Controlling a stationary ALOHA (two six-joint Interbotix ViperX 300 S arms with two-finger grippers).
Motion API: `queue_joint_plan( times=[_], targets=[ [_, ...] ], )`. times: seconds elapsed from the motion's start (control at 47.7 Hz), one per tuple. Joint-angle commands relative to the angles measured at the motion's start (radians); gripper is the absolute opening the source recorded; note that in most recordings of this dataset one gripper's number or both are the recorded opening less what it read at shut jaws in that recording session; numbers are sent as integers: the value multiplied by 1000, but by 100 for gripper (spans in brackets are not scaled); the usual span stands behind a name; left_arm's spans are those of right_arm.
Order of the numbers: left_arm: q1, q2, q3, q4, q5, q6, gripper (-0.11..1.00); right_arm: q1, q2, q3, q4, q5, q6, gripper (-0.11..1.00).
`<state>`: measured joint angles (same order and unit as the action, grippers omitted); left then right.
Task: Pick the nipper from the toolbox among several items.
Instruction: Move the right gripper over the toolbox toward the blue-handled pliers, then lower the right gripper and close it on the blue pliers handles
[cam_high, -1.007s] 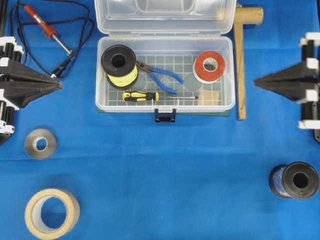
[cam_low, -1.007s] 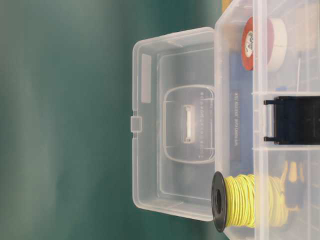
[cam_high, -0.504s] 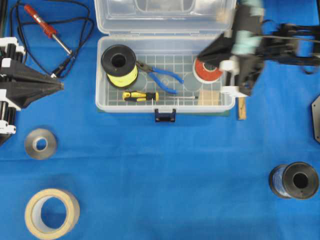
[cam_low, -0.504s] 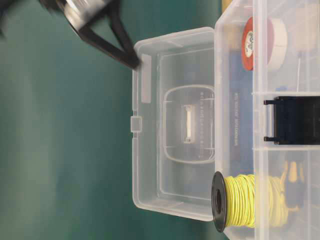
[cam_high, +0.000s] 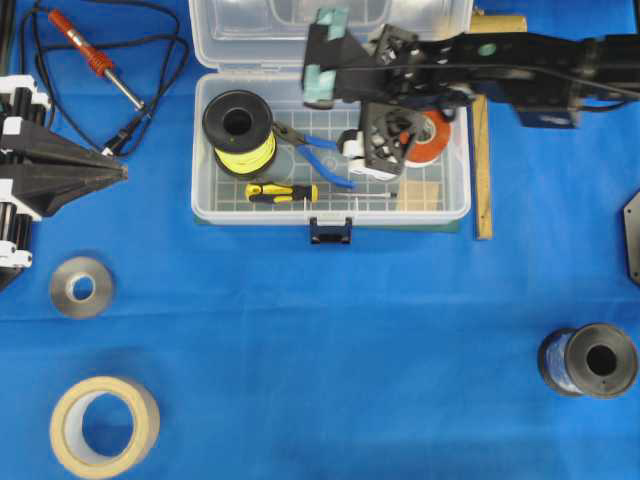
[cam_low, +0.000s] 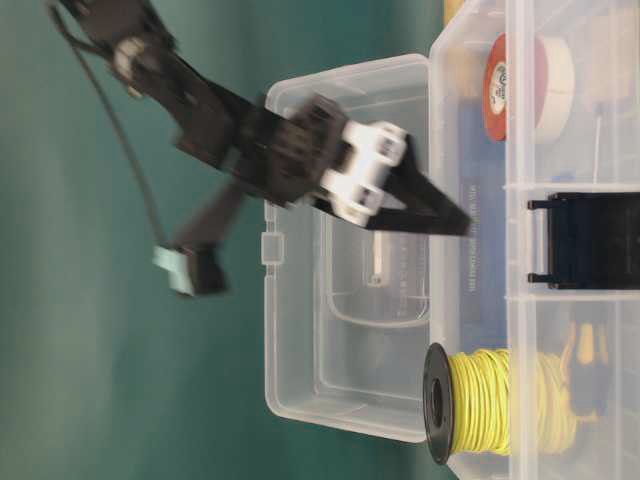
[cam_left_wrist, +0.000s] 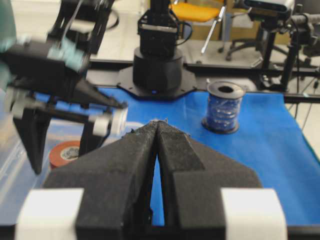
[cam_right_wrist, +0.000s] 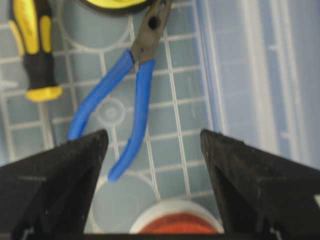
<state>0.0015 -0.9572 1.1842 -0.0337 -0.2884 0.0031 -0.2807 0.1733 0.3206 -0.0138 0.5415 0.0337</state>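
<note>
Nipper (cam_right_wrist: 125, 105) retrieval is at the approach step: our right gripper (cam_right_wrist: 152, 165) hangs wide open just above its blue handles inside the toolbox (cam_high: 200, 205), beside the screwdriver (cam_right_wrist: 32, 47). Next, we judge, lower and straddle the handles.

The overhead view looks straight down on the whole table (cam_high: 330, 330). The table-level view, turned sideways, sits close at the toolbox's (cam_low: 480, 240) front wall. The right wrist view peers down into the toolbox; the left looks across the table.
</note>
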Motion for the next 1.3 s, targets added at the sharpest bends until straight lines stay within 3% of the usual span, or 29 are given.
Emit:
queue_joint_plan(
  times=[0.0,0.441,0.483,0.671,0.839,1.28],
  targets=[
    [6,8,-15,-2,2,2,0,0,29,-37,8,-5,0,77],
    [44,8,-6,-2,28,-9,0,0,158,-46,23,-74,0,71],
    [44,8,-6,-2,28,-9,0,0,161,-46,23,-75,-2,65],
    [44,2,-8,-2,37,-11,0,3,158,-44,23,-66,-8,13],
    [44,-2,-8,-2,38,-11,0,3,121,-40,25,-49,-8,13],
    [44,-2,-8,-2,40,-11,0,-11,-202,6,-2,15,6,13]
  ],
)
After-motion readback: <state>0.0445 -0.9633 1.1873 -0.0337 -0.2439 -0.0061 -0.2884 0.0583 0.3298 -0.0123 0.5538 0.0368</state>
